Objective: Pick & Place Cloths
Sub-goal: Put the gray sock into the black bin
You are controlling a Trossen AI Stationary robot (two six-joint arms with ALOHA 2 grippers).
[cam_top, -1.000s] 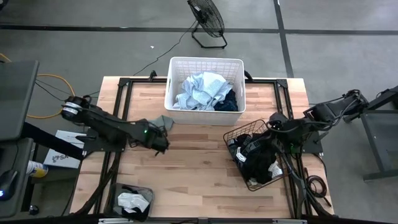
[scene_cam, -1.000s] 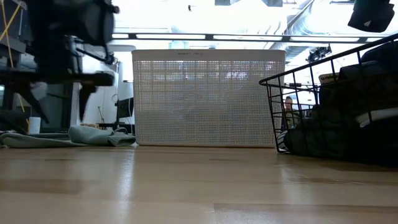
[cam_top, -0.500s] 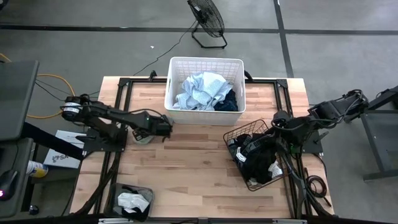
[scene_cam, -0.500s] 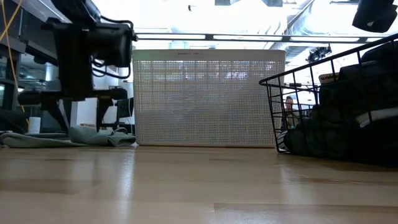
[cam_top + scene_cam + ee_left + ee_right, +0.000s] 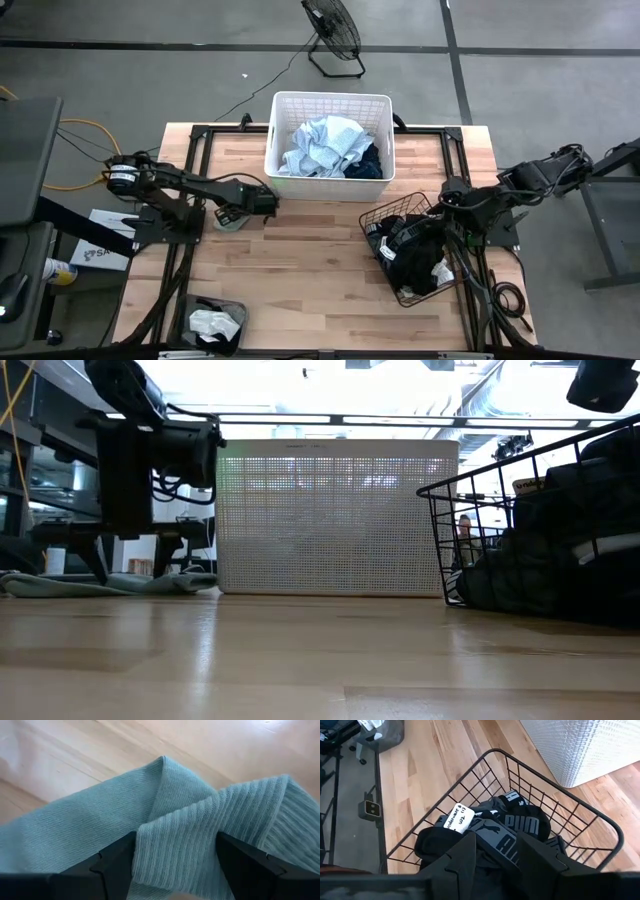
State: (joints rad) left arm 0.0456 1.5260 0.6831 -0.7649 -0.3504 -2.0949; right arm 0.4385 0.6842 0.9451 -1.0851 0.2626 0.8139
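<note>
A sage green cloth point(image 5: 165, 795) lies on the table left of the white laundry basket point(image 5: 330, 105). It shows flat and low in the low view point(image 5: 60, 584). My left gripper point(image 5: 175, 840) points down over it, open, its fingers on either side of a raised ribbed fold. Light blue cloths point(image 5: 322, 145) and a dark navy one point(image 5: 369, 160) lie in the white basket. Black cloths point(image 5: 520, 827) fill the black wire basket point(image 5: 388, 212). My right gripper point(image 5: 500, 850) hangs open above them, holding nothing. My left gripper comes at the sage green cloth from above, steeply slanted. Its open fingers point(image 5: 117, 865) stand on the two sides of a raised fold point(image 5: 175, 825) where two ribbed parts cross. Whether the fingers touch the cloth I cannot tell. The cloth lies slack on the table.
A small dark bin point(image 5: 216, 322) with a white cloth sits at the table's near left corner. The wooden tabletop point(image 5: 300, 260) lies bare between the two baskets. A floor fan point(image 5: 333, 30) stands beyond the far edge.
My left gripper has swung toward the table's far edge and the white basket. It has come down over the sage green cloth, staying open. The cloth has not moved.
</note>
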